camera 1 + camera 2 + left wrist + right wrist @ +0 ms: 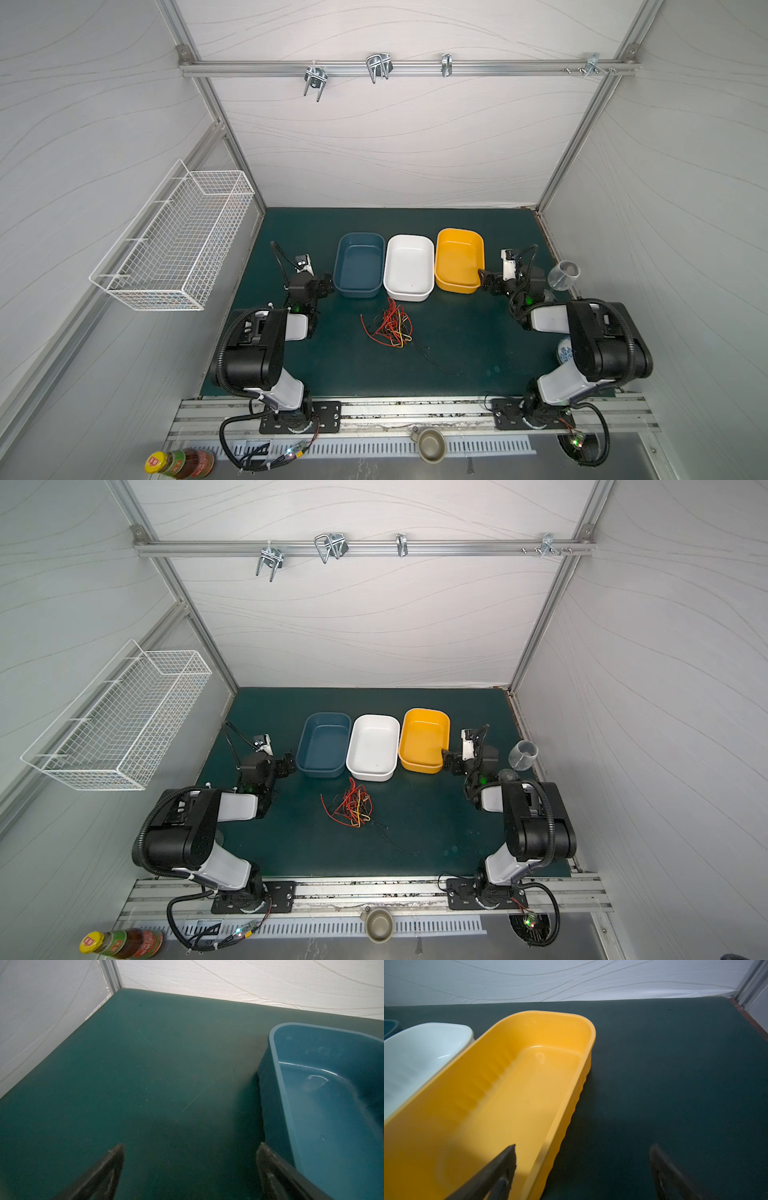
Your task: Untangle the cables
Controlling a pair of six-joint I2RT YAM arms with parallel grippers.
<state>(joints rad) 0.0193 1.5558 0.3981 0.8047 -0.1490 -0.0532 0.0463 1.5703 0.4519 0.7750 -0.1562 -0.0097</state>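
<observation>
The cables [390, 327] [350, 803] lie in a tangled heap of thin red, yellow and black wires on the green mat, in front of the white tub in both top views. One black wire trails from the heap toward the front right. My left gripper [326, 284] [289, 764] [190, 1149] is open and empty beside the blue tub [360, 264] [324, 1093]. My right gripper [487, 283] [450, 762] [583, 1151] is open and empty at the near corner of the yellow tub [460, 258] [500, 1088]. Neither wrist view shows the cables.
A white tub [409, 267] [372, 746] [415, 1059] stands between the blue and yellow tubs. A clear cup [562, 275] stands at the right edge and a patterned object [564, 351] behind my right arm. A wire basket [178, 237] hangs on the left wall. Bottle [178, 462] and small cup [430, 442] sit at the front.
</observation>
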